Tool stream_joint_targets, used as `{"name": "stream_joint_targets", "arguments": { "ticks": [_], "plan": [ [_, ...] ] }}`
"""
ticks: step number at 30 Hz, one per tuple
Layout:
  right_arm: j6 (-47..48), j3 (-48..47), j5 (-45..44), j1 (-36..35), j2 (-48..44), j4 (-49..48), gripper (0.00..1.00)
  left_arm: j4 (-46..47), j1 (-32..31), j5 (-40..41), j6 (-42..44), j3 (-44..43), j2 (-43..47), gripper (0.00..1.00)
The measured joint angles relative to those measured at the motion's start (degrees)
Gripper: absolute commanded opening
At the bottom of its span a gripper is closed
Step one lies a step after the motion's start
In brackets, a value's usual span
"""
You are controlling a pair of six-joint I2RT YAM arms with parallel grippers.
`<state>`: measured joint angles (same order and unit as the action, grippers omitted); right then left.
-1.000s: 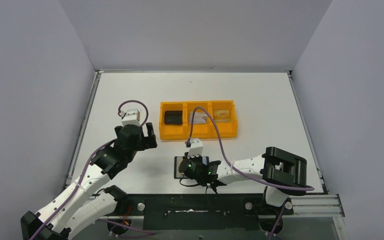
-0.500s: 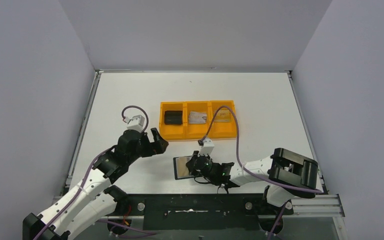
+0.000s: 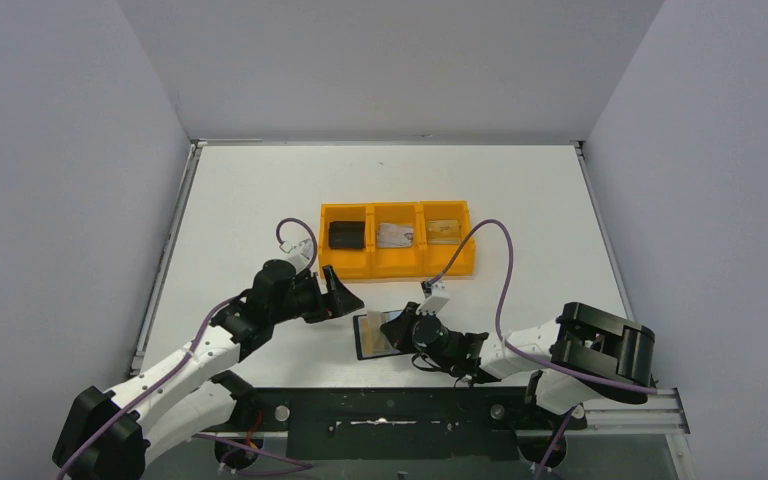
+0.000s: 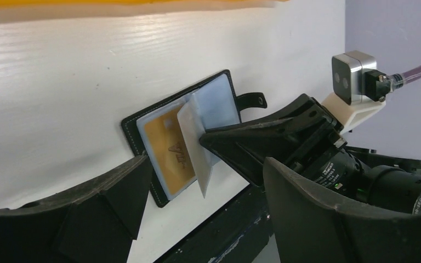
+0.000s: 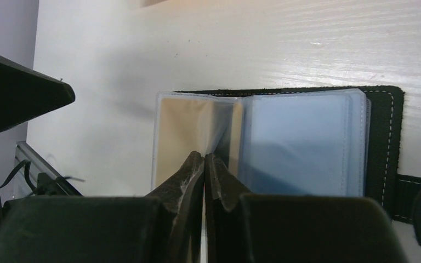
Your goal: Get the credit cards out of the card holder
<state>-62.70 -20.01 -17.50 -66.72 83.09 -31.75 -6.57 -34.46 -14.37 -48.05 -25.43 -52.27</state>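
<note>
**Desk:** Where are the task's things right now?

**Me:** The card holder [image 3: 375, 336] lies open on the worktop, close to the near edge and about centre, just near of the orange tray [image 3: 397, 268]. My right fingers [image 5: 204, 164] are pressed together, apparently on the edge of one clear pocket leaf, and that leaf is standing upright. My left fingers [image 3: 344, 298] are spread apart and hover just left of the holder with nothing in them.

**Desk:** And the cards?

**Me:** One gold card [image 4: 169, 156] sits in the holder's left pocket. In the tray, a silvery card [image 3: 394, 235] lies in the middle compartment and a gold-toned card [image 3: 444, 230] in the right one. A black block [image 3: 347, 235] is in the left compartment.

**Desk:** What worries you from here?

**Me:** The leaf is thin and glossy. I think it could slide out of the right fingers and flop over the gold card just as I reach in. Nothing pins the holder down, so if I catch the pocket rim instead of the card I may drag the whole thing. The two sets of fingers are also crowded together and could collide.

**Desk:** Any writing?

**Me:** There is a dark mark on the gold card, but I can't make it out. The small white print on the right arm's barrel is too small to read.
</note>
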Motion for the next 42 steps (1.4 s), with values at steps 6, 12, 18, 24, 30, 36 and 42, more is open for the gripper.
{"name": "stream_joint_targets", "arguments": {
  "ticks": [6, 12, 18, 24, 30, 36, 42],
  "plan": [
    [-1.14, 1.86, -0.02, 0.04, -0.37, -2.34, 0.00, 6.71, -0.42, -4.59, -2.38, 2.01, -2.71, 0.63],
    [-2.16, 2.67, -0.04, 0.33, -0.37, -3.93, 0.00, 10.38, -3.08, -5.88, -3.54, 2.60, -8.31, 0.54],
    [-2.78, 3.56, -0.02, 0.42, -0.37, -5.40, 0.00, 12.81, -6.91, -4.35, -4.17, 2.62, -12.22, 0.46],
    [-3.02, 3.78, -0.02, 0.44, -0.37, -5.88, 0.00, 16.68, -8.59, -2.75, -5.31, 3.61, -16.00, 0.36],
    [-3.30, 4.15, -0.02, 0.74, -0.37, -5.99, 0.05, 20.20, -9.40, -2.12, -6.62, 4.92, -20.02, 0.28],
    [-3.93, 4.39, -0.09, 0.74, -1.64, -5.42, 0.14, 22.62, -9.73, -2.14, -7.28, 5.01, -21.73, 0.25],
    [-5.01, 4.20, -1.40, 0.74, -5.55, -0.35, 0.29, 25.05, -9.97, -2.89, -7.30, 4.98, -23.04, 0.24]
  ]
}}
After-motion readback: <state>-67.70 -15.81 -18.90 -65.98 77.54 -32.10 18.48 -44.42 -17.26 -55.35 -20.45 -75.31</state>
